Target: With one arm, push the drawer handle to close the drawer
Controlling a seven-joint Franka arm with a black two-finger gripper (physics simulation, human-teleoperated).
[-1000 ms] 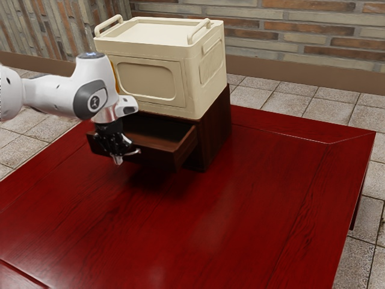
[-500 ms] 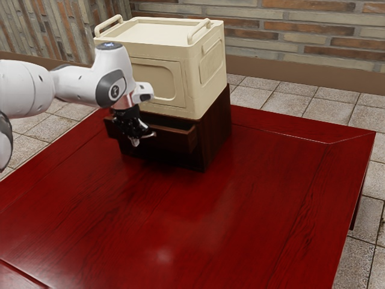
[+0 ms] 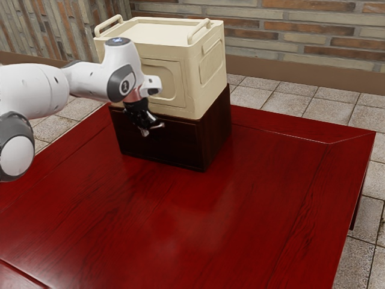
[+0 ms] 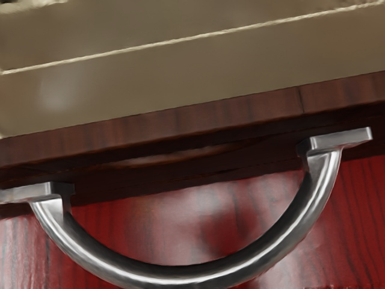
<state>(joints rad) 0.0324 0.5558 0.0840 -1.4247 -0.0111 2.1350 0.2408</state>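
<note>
In the exterior view the black gripper (image 3: 145,130) is at the front of the dark wooden cabinet (image 3: 218,129), close to the metal handle (image 3: 157,126). The drawer front (image 3: 174,144) stands flush with the cabinet's face, with no gap visible. From the wrist camera, the curved silver handle (image 4: 180,274) bows out from the dark drawer front (image 4: 252,147), over the red tabletop. The hand partly covers the drawer front's upper part in the exterior view.
A cream storage box (image 3: 210,66) with raised handles sits on top of the cabinet. The red table (image 3: 252,211) extends around the cabinet, and a brick wall (image 3: 313,30) stands behind. Tiled floor (image 3: 301,96) shows past the table's far edge.
The drawer has slid from well out to flush with the cabinet. My hand has moved with it toward the cabinet, rightward and slightly up in the exterior view.
</note>
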